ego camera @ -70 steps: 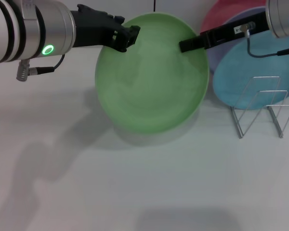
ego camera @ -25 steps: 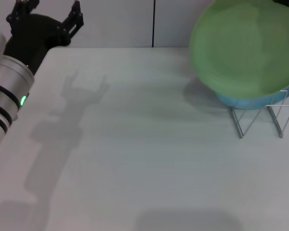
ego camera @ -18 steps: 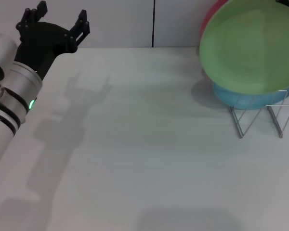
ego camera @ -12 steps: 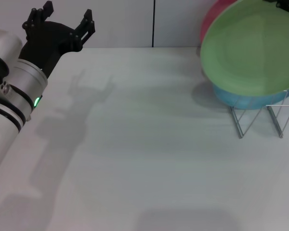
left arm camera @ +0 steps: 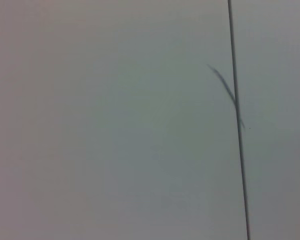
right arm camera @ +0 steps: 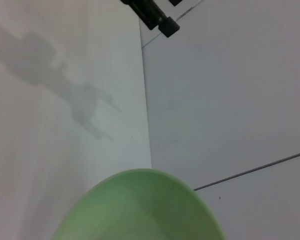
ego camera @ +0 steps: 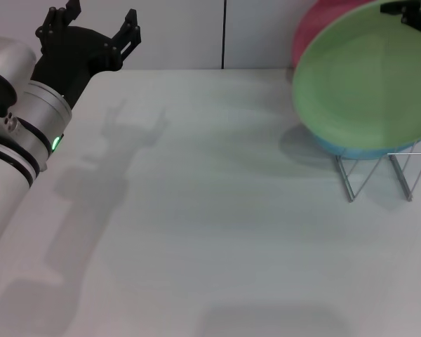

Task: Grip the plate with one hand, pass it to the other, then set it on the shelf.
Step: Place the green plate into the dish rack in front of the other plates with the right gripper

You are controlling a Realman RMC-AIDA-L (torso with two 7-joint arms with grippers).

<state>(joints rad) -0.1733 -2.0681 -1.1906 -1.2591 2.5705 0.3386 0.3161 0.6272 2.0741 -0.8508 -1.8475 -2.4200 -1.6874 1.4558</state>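
The light-green plate (ego camera: 368,77) hangs tilted at the far right, above the wire shelf (ego camera: 379,175). Its lower edge reaches down to the top of the shelf's loops. My right gripper (ego camera: 408,11) shows only as black parts at the plate's upper rim and is shut on it. The right wrist view shows the plate (right arm camera: 140,210) close up, with my left gripper's fingers (right arm camera: 151,14) far off. My left gripper (ego camera: 100,15) is at the far left by the back wall, open and holding nothing.
A sky-blue plate (ego camera: 335,146) lies under the green one, behind the shelf, and a pink plate (ego camera: 314,35) leans at the back. The left wrist view shows only the grey wall with a dark seam (left arm camera: 237,125). White tabletop spans the middle and front.
Earlier both grippers held the plate mid-table. The left one let go and drew back to the far left. The right one carried the plate right, over the shelf, and tipped it slightly more upright.
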